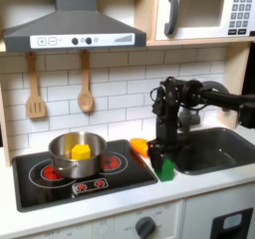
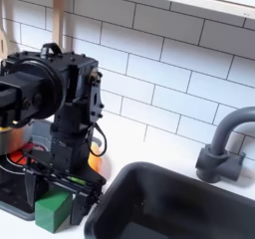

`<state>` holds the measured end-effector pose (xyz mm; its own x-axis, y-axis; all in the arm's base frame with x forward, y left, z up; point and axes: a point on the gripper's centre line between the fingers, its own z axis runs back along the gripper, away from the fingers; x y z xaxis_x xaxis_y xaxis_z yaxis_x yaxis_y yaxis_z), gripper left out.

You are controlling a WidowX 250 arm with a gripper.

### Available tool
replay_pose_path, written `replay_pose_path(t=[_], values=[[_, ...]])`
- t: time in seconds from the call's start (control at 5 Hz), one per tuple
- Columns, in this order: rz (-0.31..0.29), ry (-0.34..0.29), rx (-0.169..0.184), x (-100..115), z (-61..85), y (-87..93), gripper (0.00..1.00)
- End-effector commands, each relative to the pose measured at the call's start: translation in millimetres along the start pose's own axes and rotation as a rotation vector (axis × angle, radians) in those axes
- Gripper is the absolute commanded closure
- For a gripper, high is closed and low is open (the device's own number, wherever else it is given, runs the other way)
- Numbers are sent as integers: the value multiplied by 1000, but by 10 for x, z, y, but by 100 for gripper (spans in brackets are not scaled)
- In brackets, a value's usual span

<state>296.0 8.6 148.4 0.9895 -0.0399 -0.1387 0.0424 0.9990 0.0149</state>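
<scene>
Beside the stove (image 1: 40,188), the gripper (image 1: 162,153), grip state unclear, should drop squarely over the green block (image 1: 164,168), clear of the orange piece (image 1: 139,146).

hand (image 1: 162,155) low over green block (image 1: 165,168) beside sink (image 1: 214,148)

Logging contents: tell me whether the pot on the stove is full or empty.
Not empty: the pot holds a yellow item, seen in the first exterior view.

one pot (image 1: 76,153), one spoon, one spatula, one green block (image 2: 54,209)
</scene>
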Motion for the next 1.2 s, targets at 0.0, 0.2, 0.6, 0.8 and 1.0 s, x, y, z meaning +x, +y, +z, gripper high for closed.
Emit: replay_pose_path(t=[0.0,0.2,0.6,0.8,1.0], values=[[12,14,21,38,-59,65,0],[7,17,26,47,-75,76,0],[-5,25,27,56,-104,39,0],[-3,28,16,58,-104,44,100],[-4,47,16,63,-141,54,100]])
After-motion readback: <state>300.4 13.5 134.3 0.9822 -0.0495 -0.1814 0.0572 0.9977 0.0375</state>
